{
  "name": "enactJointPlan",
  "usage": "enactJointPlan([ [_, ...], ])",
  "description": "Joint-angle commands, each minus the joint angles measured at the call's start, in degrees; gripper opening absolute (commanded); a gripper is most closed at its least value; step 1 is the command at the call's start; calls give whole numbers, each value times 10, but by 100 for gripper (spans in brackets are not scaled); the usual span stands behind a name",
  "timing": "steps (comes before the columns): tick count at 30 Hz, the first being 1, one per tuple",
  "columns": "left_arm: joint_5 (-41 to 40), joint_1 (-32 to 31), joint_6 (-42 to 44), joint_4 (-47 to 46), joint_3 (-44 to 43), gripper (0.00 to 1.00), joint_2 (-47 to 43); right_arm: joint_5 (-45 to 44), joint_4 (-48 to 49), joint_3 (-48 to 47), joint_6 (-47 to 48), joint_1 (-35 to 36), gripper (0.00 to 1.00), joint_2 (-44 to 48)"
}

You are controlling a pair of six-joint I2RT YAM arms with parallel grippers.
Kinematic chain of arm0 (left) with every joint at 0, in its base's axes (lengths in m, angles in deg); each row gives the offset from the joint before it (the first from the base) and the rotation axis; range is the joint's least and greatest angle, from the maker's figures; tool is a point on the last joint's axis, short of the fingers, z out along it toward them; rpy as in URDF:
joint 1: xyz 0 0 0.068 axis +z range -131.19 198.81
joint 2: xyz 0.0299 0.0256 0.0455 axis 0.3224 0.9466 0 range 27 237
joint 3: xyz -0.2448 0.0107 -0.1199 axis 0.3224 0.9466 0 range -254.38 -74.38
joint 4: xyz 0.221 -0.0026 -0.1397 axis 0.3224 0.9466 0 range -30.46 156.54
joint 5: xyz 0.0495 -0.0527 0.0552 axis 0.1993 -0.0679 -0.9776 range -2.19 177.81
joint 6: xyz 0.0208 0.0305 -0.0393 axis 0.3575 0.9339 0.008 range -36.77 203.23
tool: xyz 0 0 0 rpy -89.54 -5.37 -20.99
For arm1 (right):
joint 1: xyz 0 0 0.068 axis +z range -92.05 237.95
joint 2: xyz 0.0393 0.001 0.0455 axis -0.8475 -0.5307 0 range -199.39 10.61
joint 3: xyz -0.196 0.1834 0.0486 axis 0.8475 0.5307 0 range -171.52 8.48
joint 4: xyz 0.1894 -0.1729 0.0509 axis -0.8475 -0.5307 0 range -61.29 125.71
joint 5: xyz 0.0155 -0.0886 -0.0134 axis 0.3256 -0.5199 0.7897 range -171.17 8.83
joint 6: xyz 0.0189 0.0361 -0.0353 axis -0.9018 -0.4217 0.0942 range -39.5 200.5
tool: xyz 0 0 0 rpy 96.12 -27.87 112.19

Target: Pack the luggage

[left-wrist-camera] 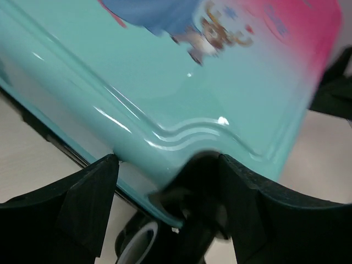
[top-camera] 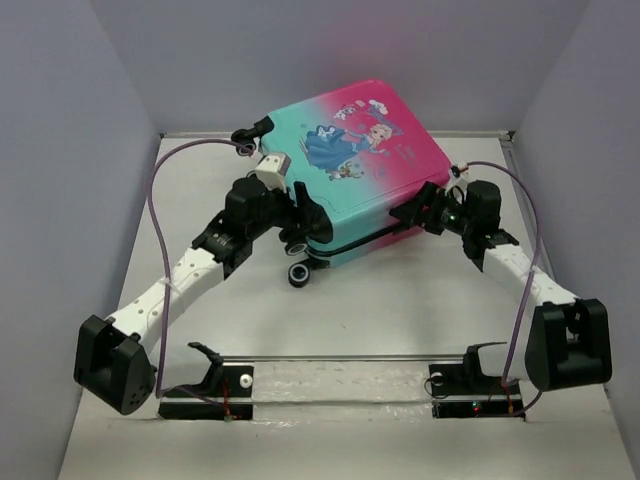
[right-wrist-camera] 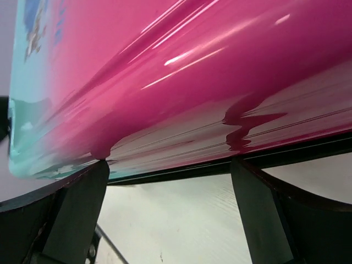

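The luggage (top-camera: 360, 160) lies flat at the back of the table, princess print up, teal on the left and pink on the right. It looks closed, with its black wheels (top-camera: 298, 274) at the near corner. My left gripper (top-camera: 300, 238) is open at that teal wheel corner. In the left wrist view its fingers straddle the corner (left-wrist-camera: 192, 82) above a wheel (left-wrist-camera: 135, 245). My right gripper (top-camera: 408, 215) is open at the pink right side. In the right wrist view its fingertips (right-wrist-camera: 93, 170) touch the pink shell (right-wrist-camera: 192, 66) just above the black seam.
Grey walls enclose the table on three sides, close behind the suitcase. A metal rail (top-camera: 340, 358) with two black holders (top-camera: 215, 375) (top-camera: 470, 375) runs along the near edge. Purple cables (top-camera: 152, 200) loop over each arm.
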Motion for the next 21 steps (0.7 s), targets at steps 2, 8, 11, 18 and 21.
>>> enactJointPlan([
  [2, 144, -147, -61, 33, 75, 67, 7, 71, 56, -113, 21, 7, 97, -84],
  [8, 144, -252, -115, -44, 38, 67, 44, 121, 17, -221, 40, 7, 97, -174],
  [11, 146, -284, -116, -57, 1, 67, 78, 121, 1, -237, 48, 12, 97, -183],
  [18, -35, -277, -74, 50, -61, 81, -40, 16, 24, -80, 43, 12, 100, -27],
  [21, -74, -181, -88, 81, -60, 85, -108, -3, 32, -16, 33, 24, 100, 43],
])
